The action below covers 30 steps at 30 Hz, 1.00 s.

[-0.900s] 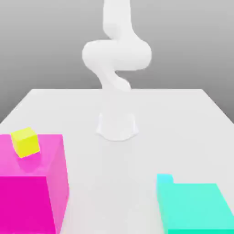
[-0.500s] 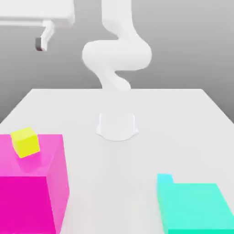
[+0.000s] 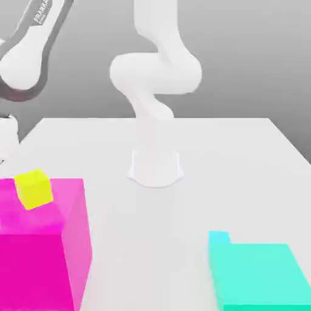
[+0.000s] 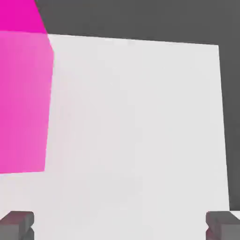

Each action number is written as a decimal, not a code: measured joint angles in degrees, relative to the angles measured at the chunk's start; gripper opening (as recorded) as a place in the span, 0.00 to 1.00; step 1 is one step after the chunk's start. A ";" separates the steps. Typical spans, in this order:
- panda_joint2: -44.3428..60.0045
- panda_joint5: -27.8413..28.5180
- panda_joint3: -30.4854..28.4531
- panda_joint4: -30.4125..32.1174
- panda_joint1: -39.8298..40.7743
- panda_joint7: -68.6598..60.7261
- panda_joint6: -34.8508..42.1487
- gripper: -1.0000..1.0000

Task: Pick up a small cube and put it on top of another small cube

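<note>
Claw (image 4: 120,227) is wide open, empty, fingertips (image 4: 18,224) over bare white surface (image 4: 140,117) beside the huge magenta block (image 4: 23,98). Can't spot the tiny pink cube anywhere; I'd keep scanning before dropping. Small yellow cube (image 3: 33,189) sits atop the block, lower left of the exterior view.

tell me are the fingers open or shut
Open: in the hand view the two fingers stand far apart at opposite edges, only bare table between them.

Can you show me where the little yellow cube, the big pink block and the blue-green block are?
small yellow cube (image 3: 33,189), exterior view, on its front face.
huge magenta block (image 3: 36,270), exterior view, on its front face.
teal block (image 3: 258,273), exterior view, on its top face.
</note>
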<state>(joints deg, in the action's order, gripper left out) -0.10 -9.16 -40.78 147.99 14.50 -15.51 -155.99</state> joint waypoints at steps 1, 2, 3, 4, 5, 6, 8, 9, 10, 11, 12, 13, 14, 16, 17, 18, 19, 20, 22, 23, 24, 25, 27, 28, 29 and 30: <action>-0.18 1.26 1.55 2.05 3.39 0.76 -1.11 0.50; -0.40 2.44 3.32 3.97 6.48 1.49 -2.13 0.50; -0.64 3.58 5.16 5.85 8.31 2.20 -3.12 0.50; -0.87 4.71 7.01 7.81 8.03 2.91 -4.16 0.50; -1.06 5.92 8.59 10.10 5.67 3.71 -5.39 0.50; -1.27 7.14 9.20 12.29 3.06 4.51 -6.57 0.50; -1.49 10.11 8.55 16.45 4.17 6.05 -8.62 0.50; -0.96 10.36 8.49 17.53 4.84 5.78 -9.45 0.50; -0.09 9.24 8.81 17.90 5.23 4.73 -10.28 0.50; 0.96 7.32 9.58 17.91 5.75 3.19 -11.12 0.50; 2.12 4.94 10.77 17.75 5.55 1.38 -11.95 0.50; 3.33 2.24 12.18 17.49 5.92 -0.64 -12.78 0.50; 4.56 -0.59 13.87 17.18 6.84 -2.73 -13.59 0.50; 7.00 -6.05 18.13 16.50 9.79 -6.78 -15.23 0.50; 8.20 -8.44 20.61 16.16 11.68 -8.56 -16.07 0.50; 9.41 -10.98 22.80 15.81 13.24 -10.42 -16.87 0.50; 10.58 -13.00 25.44 15.50 15.38 -11.95 -17.75 0.50; 11.76 -14.97 27.87 15.19 17.31 -13.42 -18.62 0.50; 14.07 -17.57 33.11 14.73 21.87 -15.36 -20.53 0.50; 15.22 -18.55 35.55 14.54 24.04 -16.08 -21.51 0.50; 16.04 -19.15 37.24 14.42 25.56 -16.50 -22.21 0.00; 16.04 -19.15 37.24 14.42 25.56 -16.50 -22.21 0.00; 16.03 -19.14 37.24 14.42 25.56 -16.49 -22.16 0.00; 16.03 -19.13 37.24 14.42 25.56 -16.48 -22.10 0.00; 16.03 -19.12 37.24 14.42 25.56 -16.46 -22.05 0.00; 16.43 -19.23 38.03 14.38 26.31 -16.54 -22.42 0.00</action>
<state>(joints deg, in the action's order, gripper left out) 16.33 -28.38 -2.75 162.36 40.81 -32.05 -178.41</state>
